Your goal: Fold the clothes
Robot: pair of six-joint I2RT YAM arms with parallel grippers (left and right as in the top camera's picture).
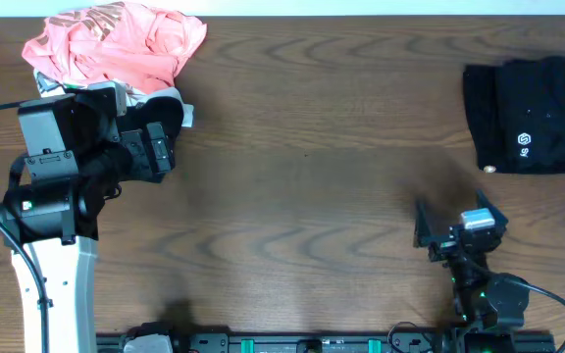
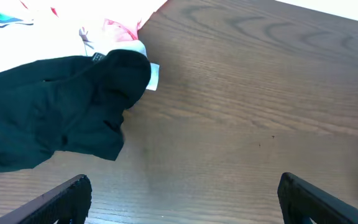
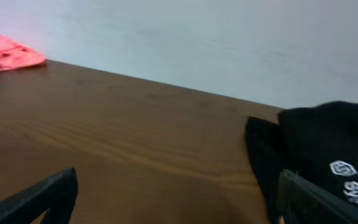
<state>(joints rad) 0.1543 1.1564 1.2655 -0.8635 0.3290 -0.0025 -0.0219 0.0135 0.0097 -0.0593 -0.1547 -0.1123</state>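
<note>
While both arms hold their jaws spread wide and empty, the left gripper (image 2: pixel 182 200) hovers just beside the unfolded heap at the upper left of the overhead view. A crumpled black garment (image 2: pixel 55 106) lies ahead and to the left of its fingers, its length running sideways, touching a coral-pink garment (image 1: pixel 116 44). The right gripper (image 3: pixel 179 200), lower right, stands apart from a folded black T-shirt (image 1: pixel 538 113) at upper right. No containers sit on the wooden table (image 1: pixel 312 147). The left arm looks the nearer for the next pick.

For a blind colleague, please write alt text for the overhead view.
A wooden table holds a coral-pink clothes heap at top left and a black T-shirt at right. The left tool and right tool are open, holding nothing.
</note>
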